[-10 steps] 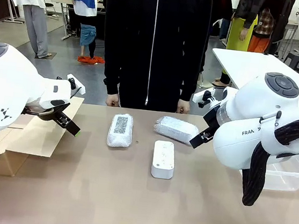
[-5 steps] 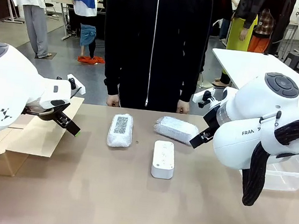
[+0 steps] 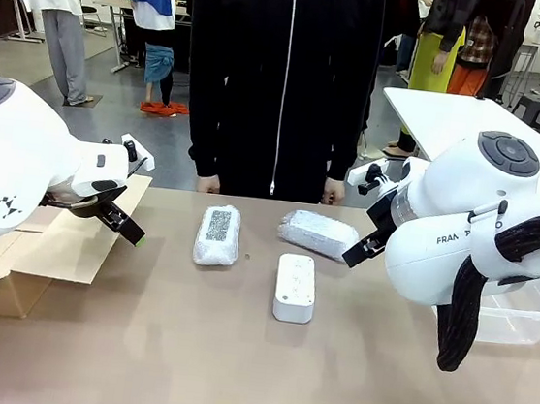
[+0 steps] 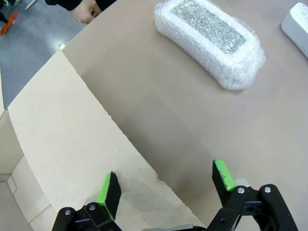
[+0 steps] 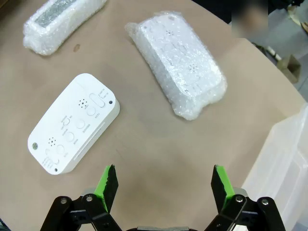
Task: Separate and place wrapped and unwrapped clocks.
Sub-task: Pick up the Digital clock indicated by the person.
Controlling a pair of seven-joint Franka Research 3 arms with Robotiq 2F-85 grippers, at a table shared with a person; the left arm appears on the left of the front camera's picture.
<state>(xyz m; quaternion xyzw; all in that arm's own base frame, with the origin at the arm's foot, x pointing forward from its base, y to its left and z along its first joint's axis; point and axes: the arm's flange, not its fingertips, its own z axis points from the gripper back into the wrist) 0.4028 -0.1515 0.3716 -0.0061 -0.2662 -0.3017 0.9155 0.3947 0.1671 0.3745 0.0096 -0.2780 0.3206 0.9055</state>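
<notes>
Left gripper [image 4: 165, 180]: jaws were spread wide with nothing between them; it hung at the lower centre of the left wrist view, one green pad over the cardboard flap and the other over bare table.
Right gripper [image 5: 164, 179]: jaws were spread wide and empty, at the lower centre of the right wrist view, above bare table and touching none of the items.
Speckled wrapped bundle [image 3: 217, 235]: an oblong bubble-wrap bundle with a dark speckled patch on top lay flat, left of centre in the front view.
Plain wrapped bundle [image 3: 318, 234]: an oblong whitish bubble-wrap bundle lay slantwise, right of centre in the front view, just beyond the white block and apart from it.
Bare white block [image 3: 295, 287]: a smooth white plastic rectangle with rounded corners and small dots on its face lay flat at frame centre, nearer the camera than both bundles.
Cardboard box [image 3: 70, 247]: a brown box with an open flap lay at the left edge of the front view.
Clear plastic bin [image 3: 521, 309]: stood at the right edge, partly behind the right arm.
Brown table [image 3: 231, 373]: carried all three items.
Person [image 3: 279, 76]: in a black zipped jacket, stood at upper centre, both hands at the far table edge.
</notes>
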